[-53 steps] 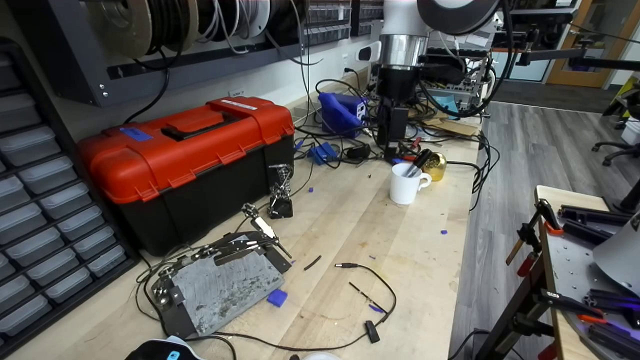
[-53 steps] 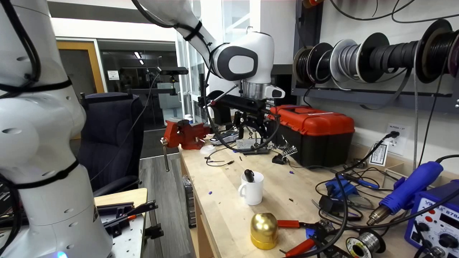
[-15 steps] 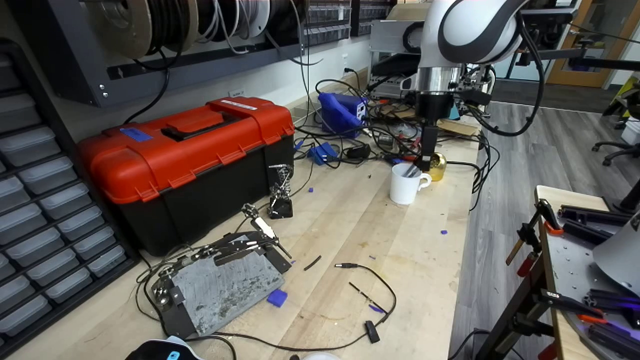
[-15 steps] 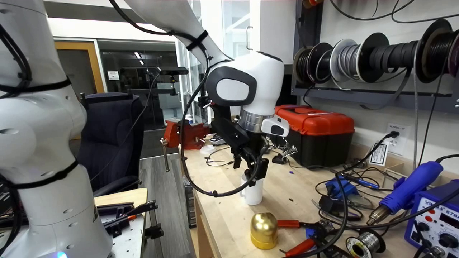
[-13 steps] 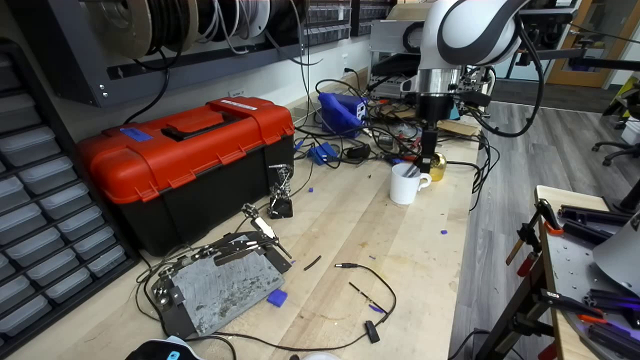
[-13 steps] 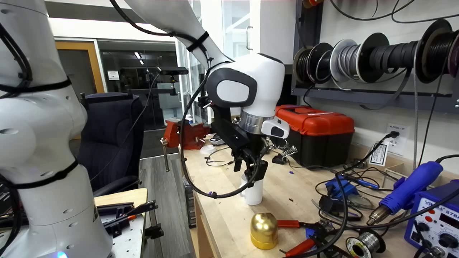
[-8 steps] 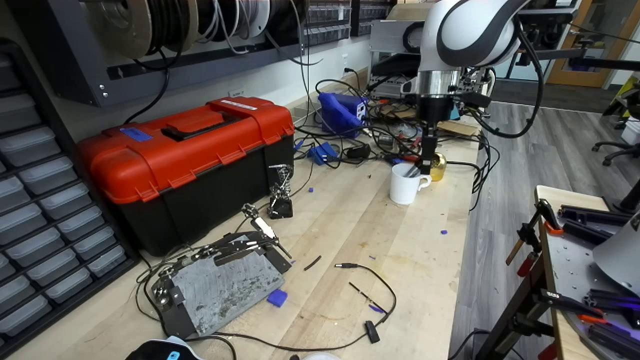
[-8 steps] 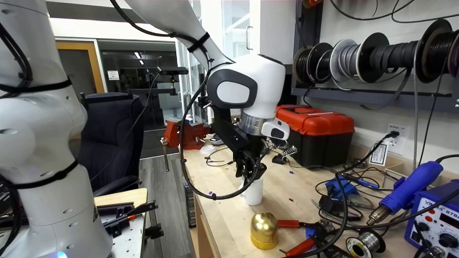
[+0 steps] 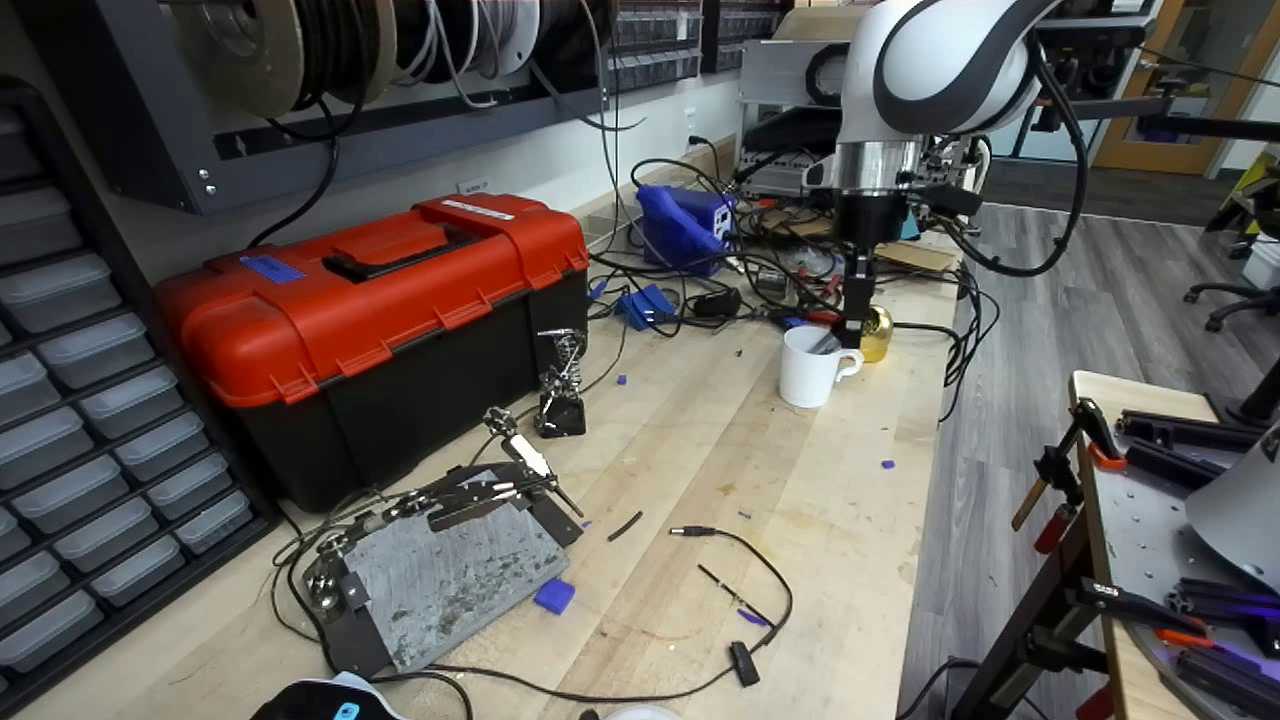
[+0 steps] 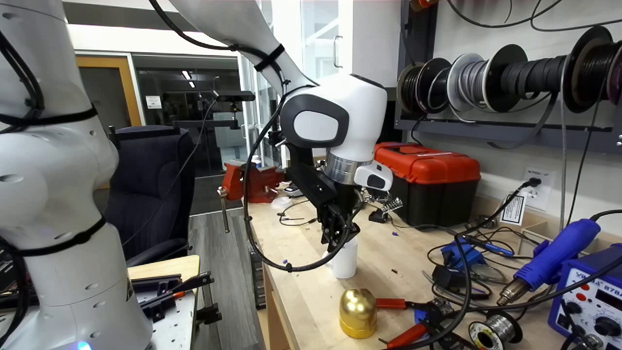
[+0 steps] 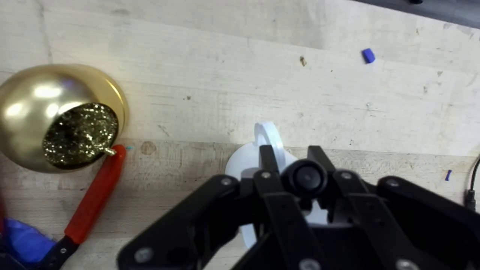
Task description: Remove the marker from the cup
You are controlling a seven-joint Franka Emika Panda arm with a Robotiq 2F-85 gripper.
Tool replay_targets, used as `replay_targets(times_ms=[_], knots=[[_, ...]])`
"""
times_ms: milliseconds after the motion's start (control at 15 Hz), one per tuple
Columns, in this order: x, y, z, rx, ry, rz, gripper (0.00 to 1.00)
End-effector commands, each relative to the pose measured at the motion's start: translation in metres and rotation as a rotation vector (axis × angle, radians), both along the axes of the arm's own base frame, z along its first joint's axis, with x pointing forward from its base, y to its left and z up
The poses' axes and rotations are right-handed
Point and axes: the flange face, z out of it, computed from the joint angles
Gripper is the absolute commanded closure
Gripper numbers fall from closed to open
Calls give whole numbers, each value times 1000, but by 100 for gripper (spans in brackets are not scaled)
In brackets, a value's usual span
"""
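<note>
A white cup (image 9: 806, 378) stands on the wooden workbench, its handle toward the bench's open edge. The marker (image 11: 307, 178), black and blunt-ended, leans out of it; a bit of its lower body shows inside the cup's mouth in an exterior view. Over the rim is my gripper (image 9: 850, 335), pointing down, with its fingers closed against both sides of the marker's upper end. Seen from the wrist, the gripper (image 11: 293, 161) covers much of the cup (image 11: 240, 161). In an exterior view the gripper (image 10: 336, 238) and its cable hide the marker and the cup's upper part.
Close by the cup is a gold dome (image 10: 358, 313), with red-handled pliers (image 11: 95, 197) beside it. Tangled black cables and a blue soldering unit (image 9: 690, 225) lie toward the back. A red toolbox (image 9: 380, 300) lines the wall side.
My gripper came across and down to the cup, then its fingers closed in on the marker during the last second. The arm has barely moved since; the cup stays in place.
</note>
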Motion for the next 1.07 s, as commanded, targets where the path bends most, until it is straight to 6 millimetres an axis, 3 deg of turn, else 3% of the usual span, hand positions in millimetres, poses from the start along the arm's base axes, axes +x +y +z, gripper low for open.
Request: replay_targets(times_ms=[0,400,1000], knots=[[-14,-1,8,-7,-26,-35,96],[-38,2,40,-15,-81,-31,96],[-75,17,111,-109,-210,-73,96]])
